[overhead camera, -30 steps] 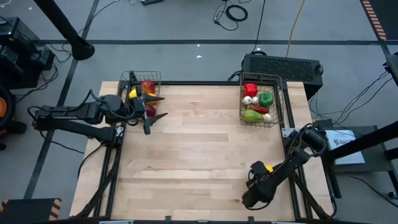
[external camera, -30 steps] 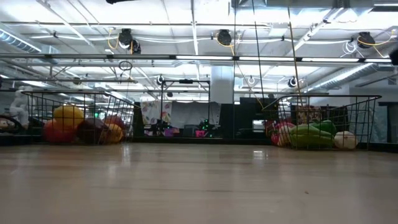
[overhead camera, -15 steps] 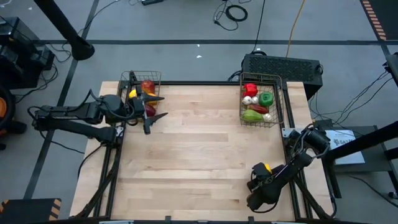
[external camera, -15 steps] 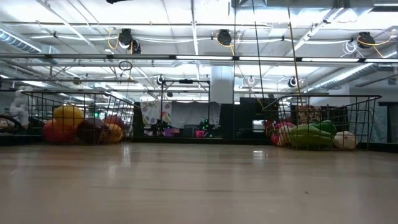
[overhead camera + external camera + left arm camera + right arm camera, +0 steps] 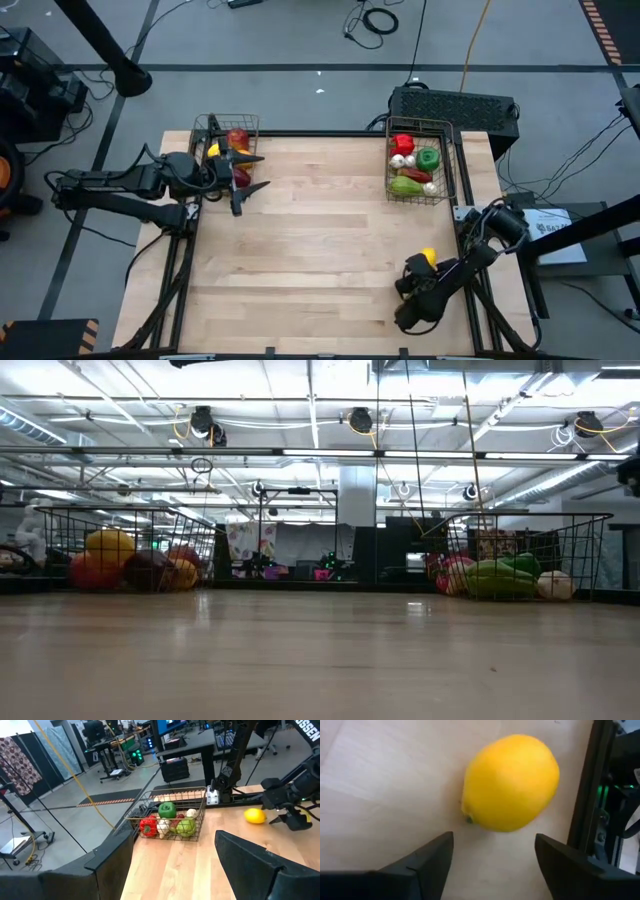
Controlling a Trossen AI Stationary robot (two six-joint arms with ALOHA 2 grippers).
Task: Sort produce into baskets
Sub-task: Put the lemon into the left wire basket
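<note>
A yellow lemon (image 5: pixel 510 782) lies on the wooden table (image 5: pixel 300 250) near its right edge, also seen as the lemon (image 5: pixel 428 258) from above. My right gripper (image 5: pixel 492 840) is open on the lemon's near side, tilted down, with the lemon just beyond its fingertips and untouched. The left basket (image 5: pixel 228 140) holds red and yellow produce. The right basket (image 5: pixel 420 165) holds red and green peppers and white garlic. My left gripper (image 5: pixel 243 178) hovers open by the left basket, holding nothing.
Both baskets stand at the table's far edge, the left basket (image 5: pixel 120 555) and the right basket (image 5: pixel 520 565). A dark box (image 5: pixel 455 105) sits behind the right basket. Bare wood lies between the two arms. The table's black frame (image 5: pixel 590 795) runs close beside the lemon.
My right gripper has sunk a little toward the table on the near side of the lemon and rolled at the wrist. More of the lemon now shows from above.
</note>
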